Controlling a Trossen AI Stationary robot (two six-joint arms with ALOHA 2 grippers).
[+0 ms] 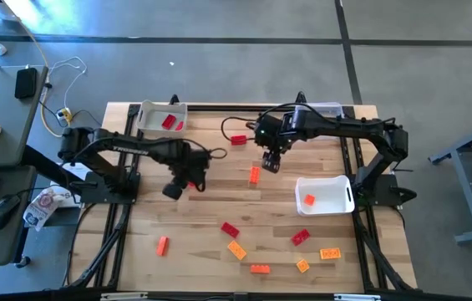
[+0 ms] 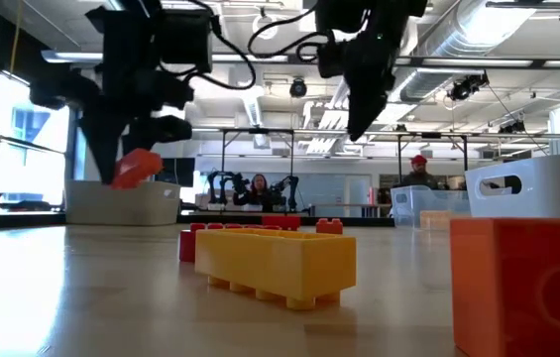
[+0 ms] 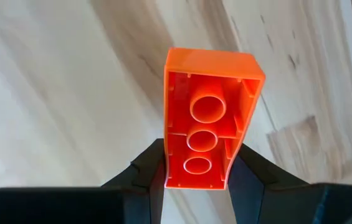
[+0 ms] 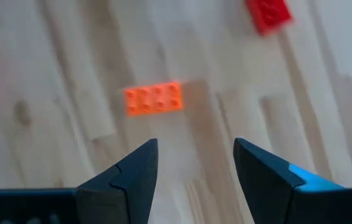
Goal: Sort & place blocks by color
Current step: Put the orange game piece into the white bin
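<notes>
My left gripper (image 1: 177, 184) hangs over the middle-left of the table, shut on an orange-red block (image 3: 210, 118) that also shows in the low view (image 2: 136, 167). My right gripper (image 4: 195, 155) is open above the table's middle (image 1: 271, 162), near an orange block (image 4: 154, 98) lying flat, studs up, on the wood (image 1: 254, 174). Other red, orange and yellow-orange blocks lie along the near part of the table, among them a red one (image 1: 230, 229) and a yellow-orange one (image 1: 329, 253). A red block (image 1: 238, 140) lies toward the far side. My left gripper pinches the orange-red block between its two fingers, on the long side walls near one short end (image 3: 176, 177). The fingers point down from above. The block is lifted clear of the table and tilted, its hollow underside (image 3: 207, 109) facing the wrist camera.
A white bin (image 1: 148, 117) at the far left holds red blocks (image 1: 169, 122). A second white bin (image 1: 340, 186) at the right holds an orange block (image 1: 309, 200). A clear bin (image 1: 327, 109) stands at the far edge. People sit in the room beyond the table.
</notes>
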